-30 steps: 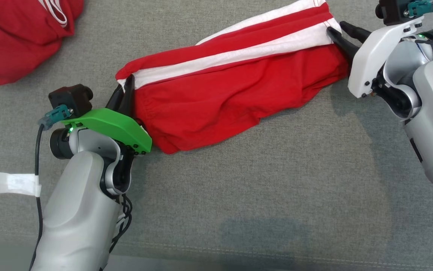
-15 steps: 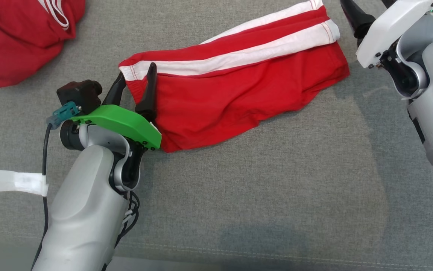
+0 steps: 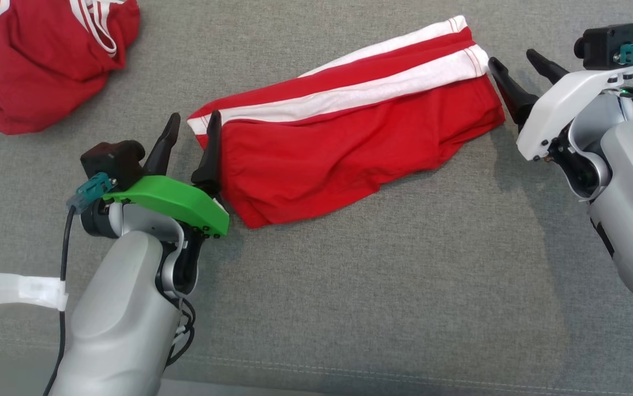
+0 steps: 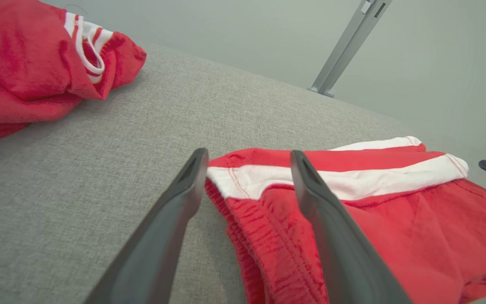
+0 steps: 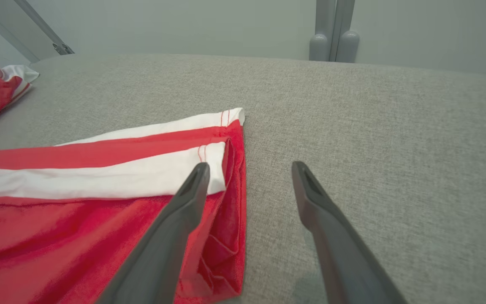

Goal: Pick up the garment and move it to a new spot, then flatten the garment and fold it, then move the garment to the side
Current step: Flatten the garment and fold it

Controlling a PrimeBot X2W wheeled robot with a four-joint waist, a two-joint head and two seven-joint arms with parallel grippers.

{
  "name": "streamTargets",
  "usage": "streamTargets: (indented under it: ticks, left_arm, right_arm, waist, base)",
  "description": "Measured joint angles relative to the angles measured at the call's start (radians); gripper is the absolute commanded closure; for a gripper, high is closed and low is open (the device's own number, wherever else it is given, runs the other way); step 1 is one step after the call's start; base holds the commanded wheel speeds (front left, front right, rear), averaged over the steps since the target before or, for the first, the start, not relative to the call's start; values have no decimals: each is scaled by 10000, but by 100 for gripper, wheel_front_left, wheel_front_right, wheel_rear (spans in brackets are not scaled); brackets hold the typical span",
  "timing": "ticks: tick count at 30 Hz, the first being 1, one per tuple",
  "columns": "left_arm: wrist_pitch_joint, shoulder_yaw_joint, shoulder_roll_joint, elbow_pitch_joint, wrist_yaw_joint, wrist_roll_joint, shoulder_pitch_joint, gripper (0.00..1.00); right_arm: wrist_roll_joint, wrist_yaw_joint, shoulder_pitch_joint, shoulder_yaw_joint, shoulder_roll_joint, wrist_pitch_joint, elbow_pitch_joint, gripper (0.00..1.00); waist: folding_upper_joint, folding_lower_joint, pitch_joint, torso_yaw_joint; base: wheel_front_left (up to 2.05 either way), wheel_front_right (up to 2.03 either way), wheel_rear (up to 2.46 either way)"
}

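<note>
Just released the garment (image 3: 349,132) from left gripper (image 3: 194,117) and right gripper (image 3: 512,56), both now spread wide at its 2 ends, leaving it lying between them, ready for flattening.

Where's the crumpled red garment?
The crumpled garment lies at the head view's upper left on the grey surface, apart from the folded shorts, beyond the left gripper.

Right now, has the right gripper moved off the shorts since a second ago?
Yes. The right gripper has opened and drawn back rightward, off the shorts it pinched by the striped hem.
</note>
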Motion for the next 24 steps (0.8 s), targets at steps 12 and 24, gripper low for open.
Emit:
streamTargets:
  ticks: [12, 24]
  left_arm:
    - [-138, 261, 148, -234, 42, -4, 542, 0]
    - [-255, 372, 100, -991, 27, -165, 956, 0]
  right_arm:
    - [537, 0, 146, 171, -59, 6, 552, 0]
    - [1289, 0, 170, 96, -165, 366, 1198, 0]
  waist:
    - [0, 0, -91, 322]
    - [0, 0, -59, 892]
  base:
    - [0, 0, 0]
    - [0, 0, 0]
